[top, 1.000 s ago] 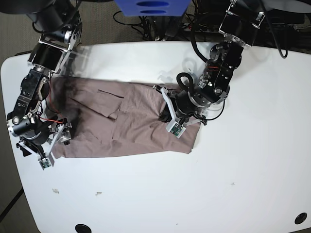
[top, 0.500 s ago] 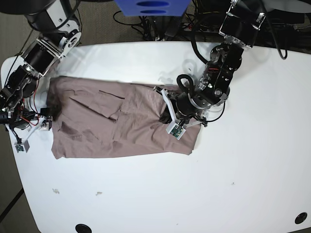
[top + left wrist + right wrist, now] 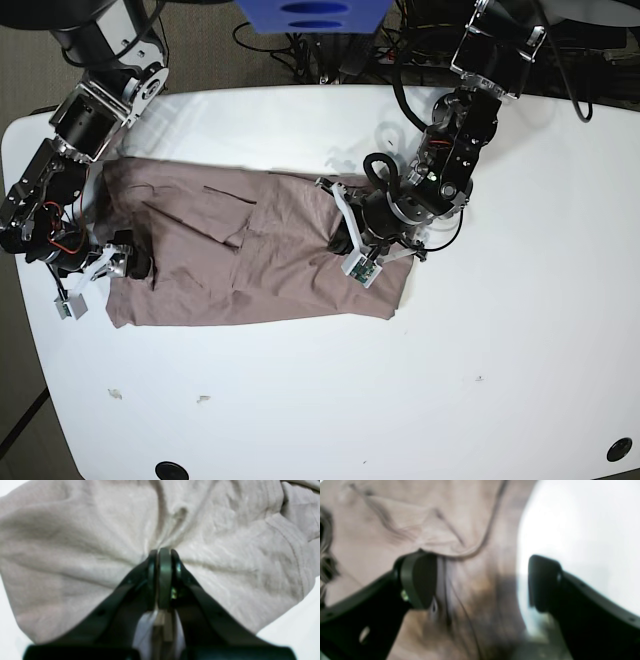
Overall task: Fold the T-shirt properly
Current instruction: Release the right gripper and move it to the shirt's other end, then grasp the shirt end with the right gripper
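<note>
The left gripper (image 3: 163, 555) is clamped tight on a pinch of the T-shirt (image 3: 250, 255) near its right end. The right gripper (image 3: 482, 580) gapes wide and empty over the shirt's left edge. The shirt lies spread across the white table (image 3: 500, 350).

The setting was a robotics lab: a white rounded-corner table (image 3: 520, 330), tangled black cables (image 3: 300, 50) behind it, grey carpet floor (image 3: 20, 90).
</note>
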Controlling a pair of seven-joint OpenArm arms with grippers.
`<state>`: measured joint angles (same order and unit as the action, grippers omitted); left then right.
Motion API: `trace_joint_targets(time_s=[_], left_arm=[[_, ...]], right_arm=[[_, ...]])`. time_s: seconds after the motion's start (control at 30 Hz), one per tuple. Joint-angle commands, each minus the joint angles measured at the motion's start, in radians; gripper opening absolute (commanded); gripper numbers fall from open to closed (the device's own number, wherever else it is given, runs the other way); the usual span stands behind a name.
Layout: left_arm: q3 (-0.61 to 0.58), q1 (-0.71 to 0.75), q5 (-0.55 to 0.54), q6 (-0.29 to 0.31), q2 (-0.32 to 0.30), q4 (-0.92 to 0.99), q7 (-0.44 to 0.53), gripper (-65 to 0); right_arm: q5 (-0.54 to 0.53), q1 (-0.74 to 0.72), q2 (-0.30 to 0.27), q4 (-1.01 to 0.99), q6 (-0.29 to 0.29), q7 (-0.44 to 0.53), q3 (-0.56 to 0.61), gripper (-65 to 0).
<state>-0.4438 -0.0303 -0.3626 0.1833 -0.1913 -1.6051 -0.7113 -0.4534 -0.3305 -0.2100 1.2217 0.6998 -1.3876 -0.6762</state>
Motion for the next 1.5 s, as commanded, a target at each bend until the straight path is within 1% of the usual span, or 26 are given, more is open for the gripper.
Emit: trace_joint_targets(time_s=[0.0, 0.2, 0.73, 0.97, 1.03, 1.1, 1.13, 1.2, 1.3, 1.33, 1.37, 1.4, 1.47], left_arm=[[0.001, -0.006, 0.01, -0.008, -0.004, -0.008, -0.009, -65.0], [0.001, -0.006, 0.01, -0.008, -0.004, -0.008, -0.009, -65.0], [0.001, -0.006, 0.01, -0.008, -0.004, -0.008, -0.006, -65.0], [0.001, -0.006, 0.01, -0.008, -0.004, -0.008, -0.005, -65.0], [0.001, -0.006, 0.01, -0.008, -0.003, -0.008, -0.005, -65.0], [0.001, -0.006, 0.01, -0.008, -0.003, -0.008, -0.005, -65.0], [0.001, -0.006, 0.01, -0.008, -0.001, -0.007, -0.005, -65.0], [0.001, -0.006, 0.01, -0.008, -0.001, -0.007, -0.005, -65.0], [0.001, -0.006, 0.009, -0.008, 0.0, 0.012, -0.005, -65.0], [0.001, -0.006, 0.009, -0.008, 0.0, 0.015, -0.005, -65.0], [0.001, -0.006, 0.009, -0.008, 0.0, 0.025, -0.005, -65.0], [0.001, -0.006, 0.009, -0.008, 0.002, 0.033, -0.005, -65.0], [0.0, -0.006, 0.009, -0.008, 0.002, 0.044, -0.003, -65.0]], right_arm=[[-0.015, -0.026, -0.013, -0.05, -0.002, -0.009, 0.0, -10.0], [-0.023, -0.049, -0.013, -0.124, -0.002, -0.009, 0.0, -10.0], [-0.025, -0.042, -0.013, -0.127, -0.002, -0.009, 0.005, -10.0], [-0.025, 0.031, -0.013, -0.125, -0.002, -0.009, 0.006, -11.1], [-0.025, 0.047, -0.013, -0.125, -0.002, -0.009, 0.006, -15.3], [-0.025, 0.058, -0.013, -0.125, -0.002, -0.009, 0.011, -22.2], [-0.025, 0.06, -0.013, -0.125, -0.002, -0.009, 0.017, -27.5], [-0.025, 0.063, -0.013, -0.125, -0.002, -0.009, 0.034, -35.6], [-0.025, 0.063, -0.012, -0.125, -0.002, -0.009, 0.075, -50.7], [-0.025, 0.063, -0.012, -0.125, -0.002, -0.009, 0.083, -54.0], [-0.025, 0.063, -0.012, -0.125, -0.002, -0.009, 0.102, -61.0], [-0.025, 0.063, -0.012, -0.125, -0.002, -0.009, 0.111, -65.0], [-0.025, 0.063, -0.012, -0.125, -0.002, -0.009, 0.128, -65.0]])
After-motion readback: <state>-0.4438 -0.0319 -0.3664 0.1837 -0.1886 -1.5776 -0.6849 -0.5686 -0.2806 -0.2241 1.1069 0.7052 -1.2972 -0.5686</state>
